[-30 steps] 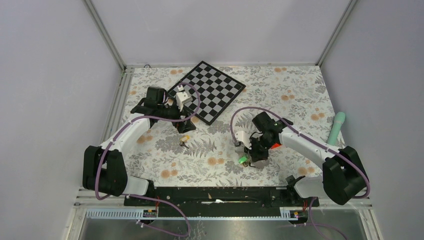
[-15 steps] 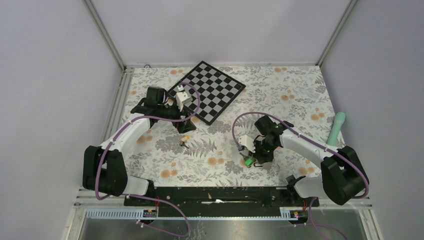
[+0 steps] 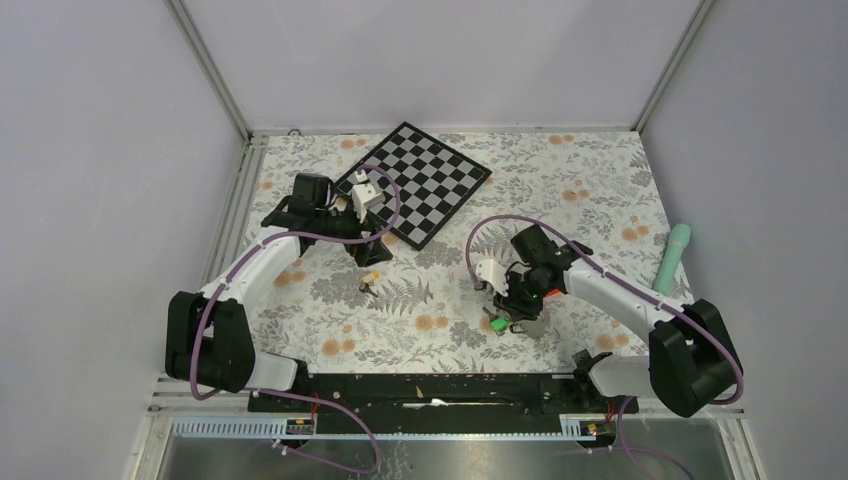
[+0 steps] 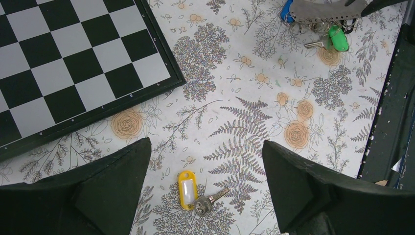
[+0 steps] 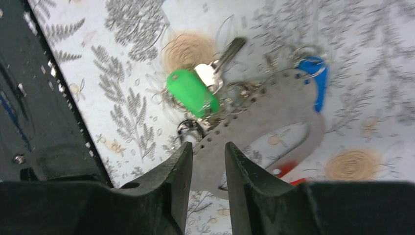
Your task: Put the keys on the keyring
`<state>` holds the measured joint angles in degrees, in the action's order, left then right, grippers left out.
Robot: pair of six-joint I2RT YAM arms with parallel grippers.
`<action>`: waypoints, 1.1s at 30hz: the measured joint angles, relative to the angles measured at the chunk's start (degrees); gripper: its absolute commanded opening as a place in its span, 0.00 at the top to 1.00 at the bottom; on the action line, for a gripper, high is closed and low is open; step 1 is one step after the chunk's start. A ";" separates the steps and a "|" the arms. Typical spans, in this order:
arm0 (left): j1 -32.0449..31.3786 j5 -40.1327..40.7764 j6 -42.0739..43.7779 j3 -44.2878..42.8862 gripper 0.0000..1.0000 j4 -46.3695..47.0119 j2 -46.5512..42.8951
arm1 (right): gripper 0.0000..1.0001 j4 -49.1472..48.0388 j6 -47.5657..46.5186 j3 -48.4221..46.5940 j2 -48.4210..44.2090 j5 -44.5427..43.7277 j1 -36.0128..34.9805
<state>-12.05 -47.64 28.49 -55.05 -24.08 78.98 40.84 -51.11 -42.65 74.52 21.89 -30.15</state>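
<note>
Top: left tool (image 3: 367, 256) near yellow key (image 3: 369, 279) on bench (image 3: 600, 180); keyring (image 3: 531, 326) under right tool (image 3: 514, 316).
L wrist: left tool wide open, empty.
R wrist: right tool's fingers a bit apart, not gripping, over keyring; green key (image 5: 192, 93) & blue key (image 5: 317, 81) touch it.

Honestly nothing readable anywhere here; the chessboard (image 4: 73, 63) at 10 o'clock in the left wrist view has tiny marks along its dark border, but they're way too small to make out; the yellow key tag (image 4: 186, 188) at 6 o'clock has a white label window that looks blank; in the right wrist view the green tag (image 5: 192, 93) at 11 o'clock and the blue tag (image 5: 319, 83) at 2 o'clock show no print I can see; same for the grey keyring (image 5: 284, 107).
</note>
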 measured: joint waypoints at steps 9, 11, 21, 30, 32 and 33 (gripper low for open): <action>0.02 0.24 0.11 0.02 0.06 0.00 -0.13 | 0.64 -8.50 4.46 -4.39 3.98 0.28 0.26; 0.02 0.44 0.20 0.02 0.06 0.00 -0.31 | 0.64 -9.75 4.76 -5.18 6.38 0.46 0.28; 0.02 1.57 0.61 0.15 0.05 0.00 -1.68 | 0.66 -11.37 4.92 -7.87 13.40 3.89 0.33; 0.02 2.01 0.63 0.35 0.05 -0.02 -1.68 | 0.71 -11.34 4.81 -8.72 16.72 5.33 0.33; 0.02 2.01 0.63 0.35 0.05 0.00 -1.68 | 0.73 -11.37 4.72 -8.76 16.74 5.29 0.33; 0.02 2.01 0.63 0.33 0.05 -0.02 -1.68 | 0.76 -11.37 4.68 -8.83 16.76 5.27 0.33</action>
<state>-12.03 -45.63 29.12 -54.72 -24.10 77.30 29.47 -46.44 -51.48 91.29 27.16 -29.82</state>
